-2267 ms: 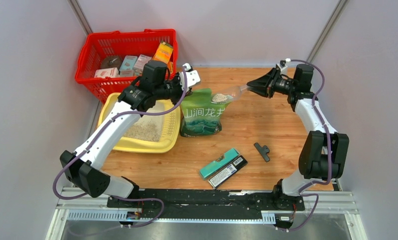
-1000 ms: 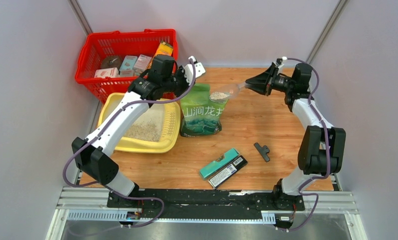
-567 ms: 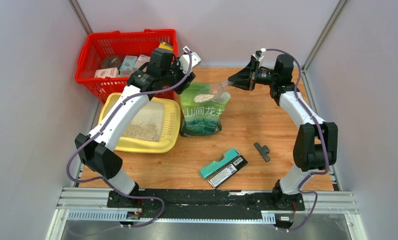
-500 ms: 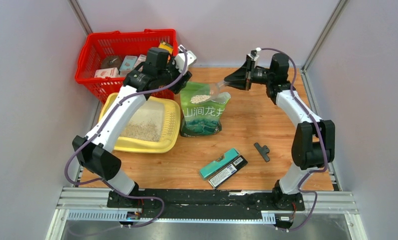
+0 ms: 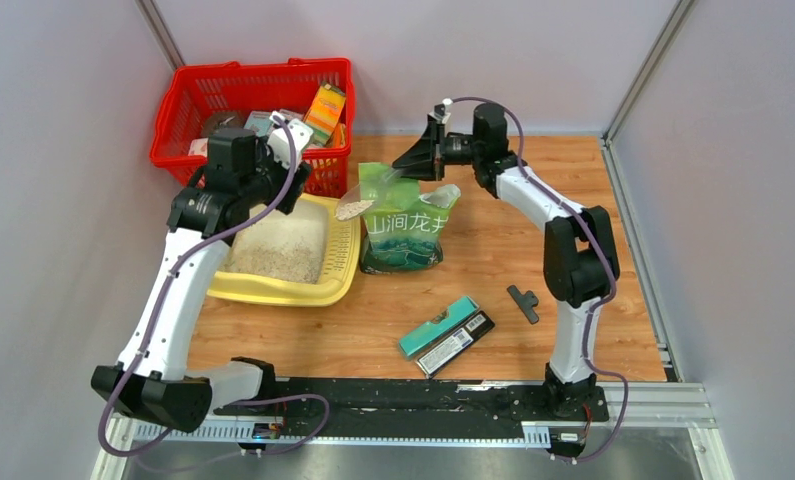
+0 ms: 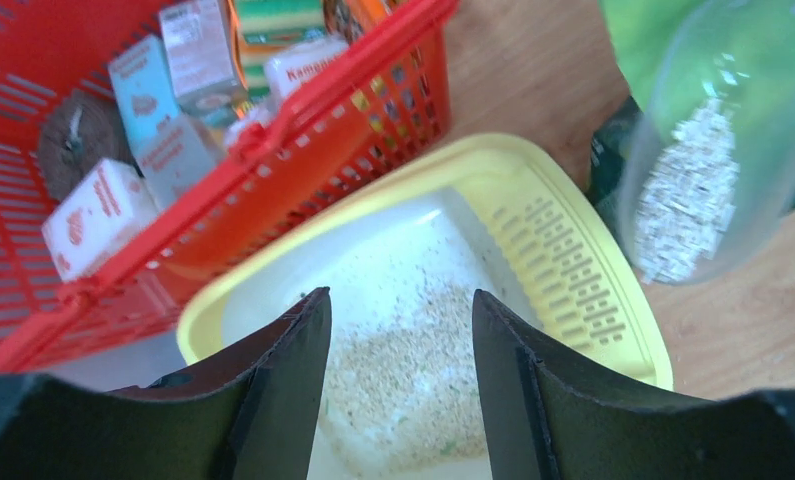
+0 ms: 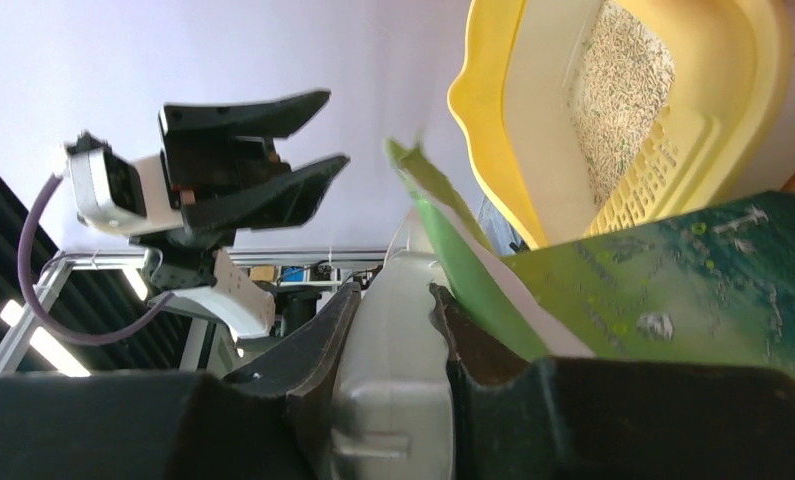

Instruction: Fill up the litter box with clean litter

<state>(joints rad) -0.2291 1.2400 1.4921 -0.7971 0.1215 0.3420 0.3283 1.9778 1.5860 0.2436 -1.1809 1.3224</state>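
While clamped in the right gripper (image 7: 391, 300), the upper-centre scoop (image 5: 358, 208) is best tipped inside the litter box (image 5: 344, 245); left gripper (image 6: 398, 310) is spread, empty.

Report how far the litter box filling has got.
Done: some litter lies in the litter box, though cream floor shows. In hand: the right gripper holds a scoop of litter near the box's rim; the left gripper is open, empty. Left: tip it in, probably more scoops.
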